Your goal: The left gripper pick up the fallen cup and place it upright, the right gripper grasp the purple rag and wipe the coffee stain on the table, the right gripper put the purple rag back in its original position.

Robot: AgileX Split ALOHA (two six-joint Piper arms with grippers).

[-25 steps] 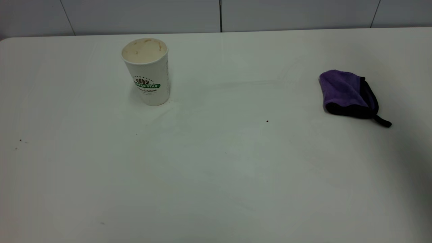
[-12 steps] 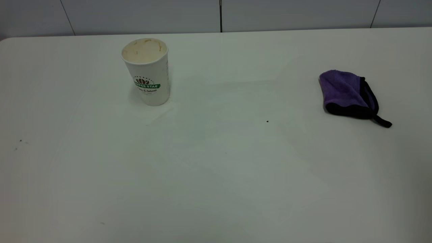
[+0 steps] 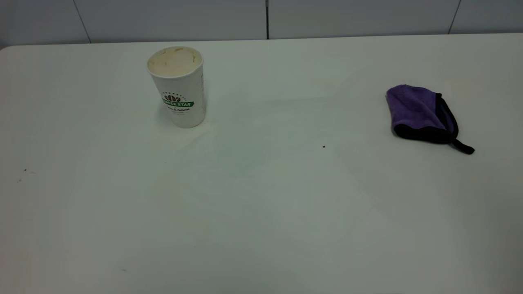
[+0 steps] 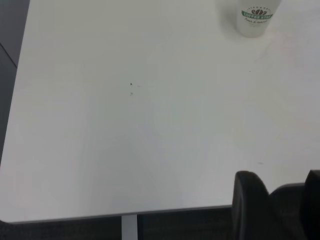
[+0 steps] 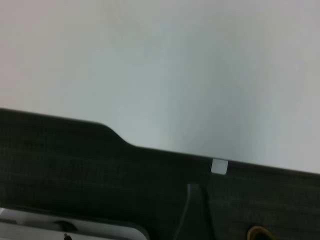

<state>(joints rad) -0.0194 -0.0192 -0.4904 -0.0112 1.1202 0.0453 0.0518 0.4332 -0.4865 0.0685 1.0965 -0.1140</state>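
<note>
The cup (image 3: 178, 85), its green band reading "COFFEE STAR" under a bean logo, stands upright at upper left of the exterior frame on the white counter (image 3: 261, 204), brown-stained inside. The purple rag (image 3: 421, 112) lies folded at right. My left claw (image 4: 276, 207) hangs past the counter's edge; it is partly open.

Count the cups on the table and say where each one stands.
1. The cup stands upright on the table, toward its far left in the exterior view, well apart from the purple rag at the far right. Nothing visible could hide another.
</note>
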